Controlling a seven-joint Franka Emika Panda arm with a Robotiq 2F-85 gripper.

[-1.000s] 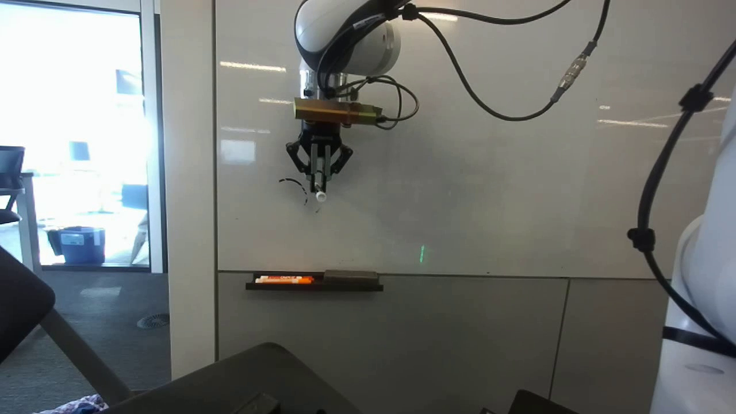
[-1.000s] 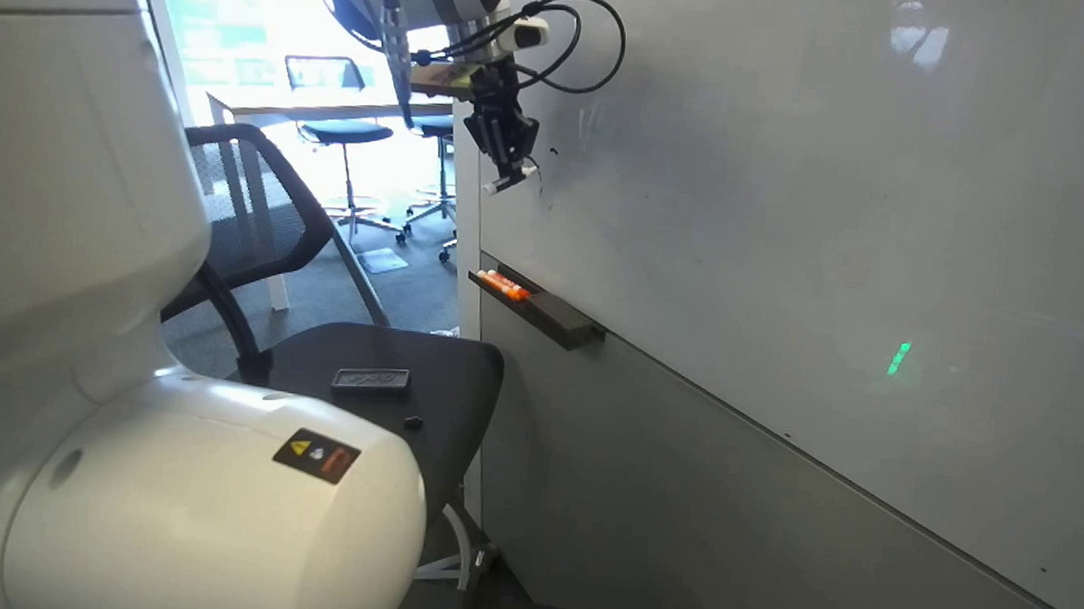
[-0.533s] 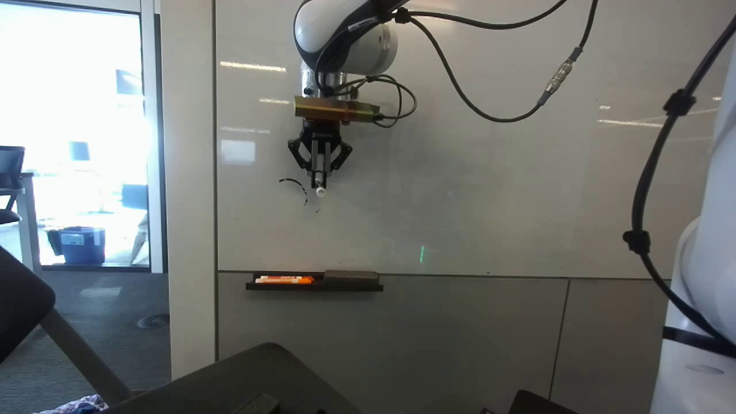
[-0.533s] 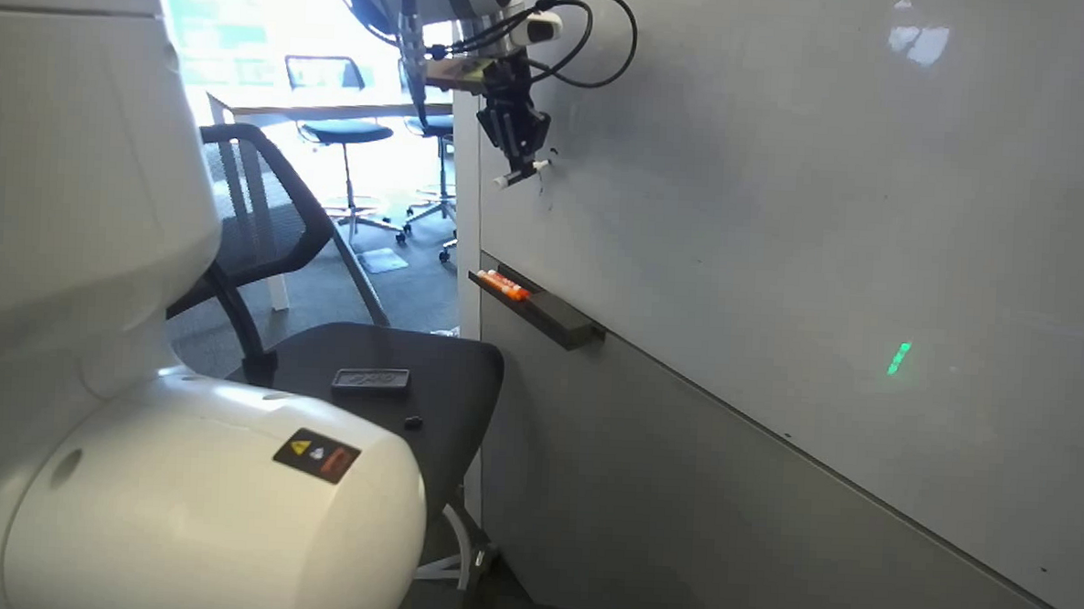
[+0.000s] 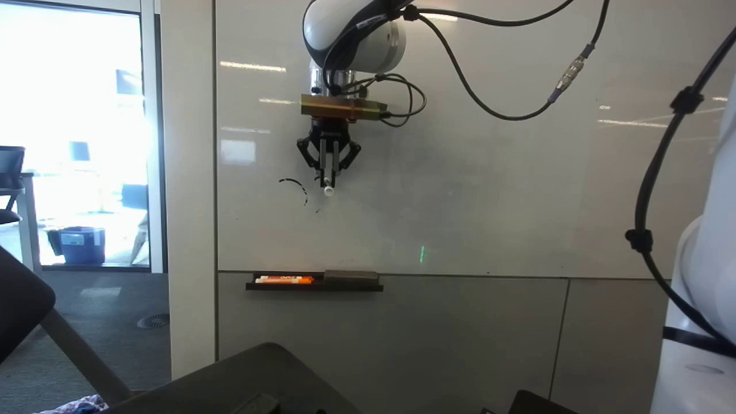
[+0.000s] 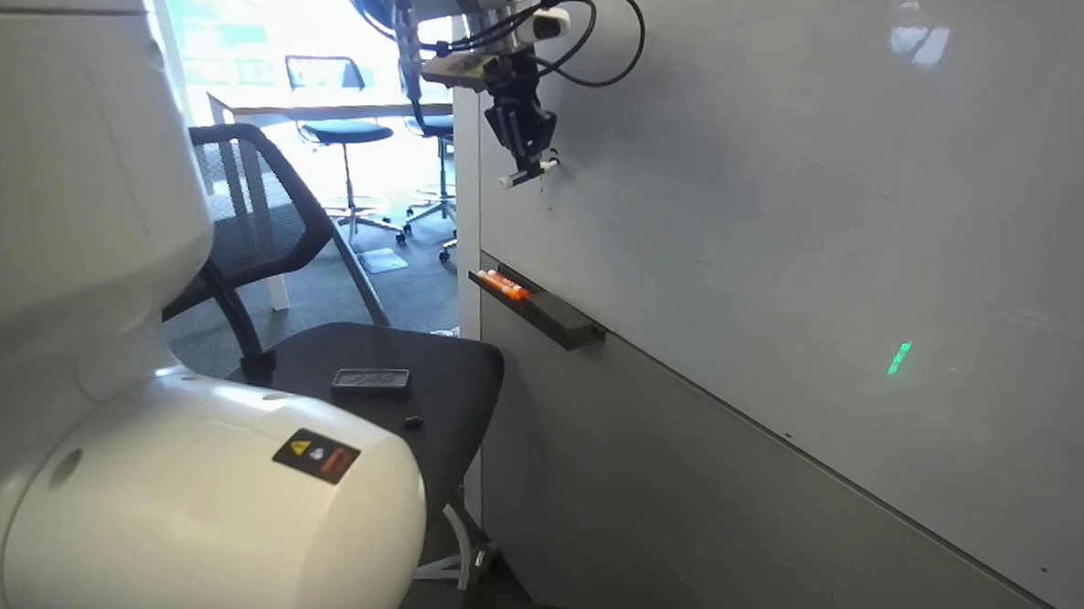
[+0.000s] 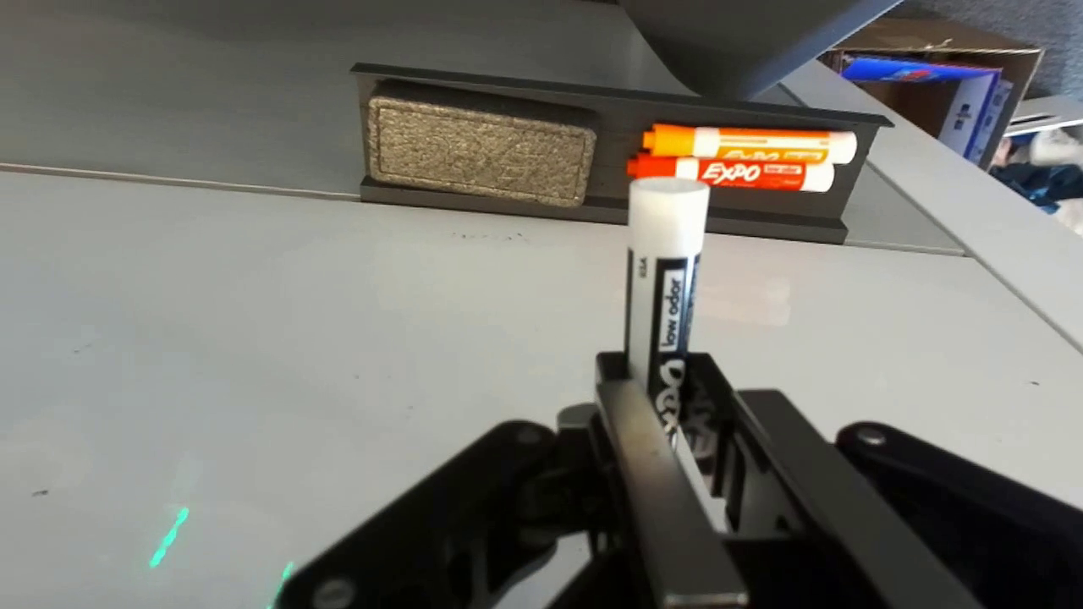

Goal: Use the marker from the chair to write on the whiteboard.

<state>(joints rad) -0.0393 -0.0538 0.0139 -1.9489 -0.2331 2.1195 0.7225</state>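
My gripper (image 5: 328, 181) is shut on a white marker with a black label (image 7: 668, 220), which sticks out past the fingertips in the wrist view. The marker's white rear end (image 5: 329, 191) faces away from the whiteboard (image 5: 489, 195). In an exterior view my gripper (image 6: 526, 168) is close to the board's near-edge area, and the marker's front end (image 6: 550, 164) points at the board. I cannot tell whether the tip touches it. A broken black arc (image 5: 300, 185) is on the board left of the gripper, with small dark marks beside it. The chair (image 6: 452, 365) stands below.
A dark tray (image 5: 374, 288) on the board's lower edge holds orange and red markers (image 7: 753, 161) and a felt eraser (image 7: 482, 148). A black eraser-like block (image 6: 371, 379) and a small black piece (image 6: 413, 422) lie on the chair. Cables (image 5: 506, 118) hang from the arm.
My gripper, still holding the marker, has risen slightly and moved closer to the board, then shifted a little right of the arc. A small dark mark beside the fingertips is now uncovered.
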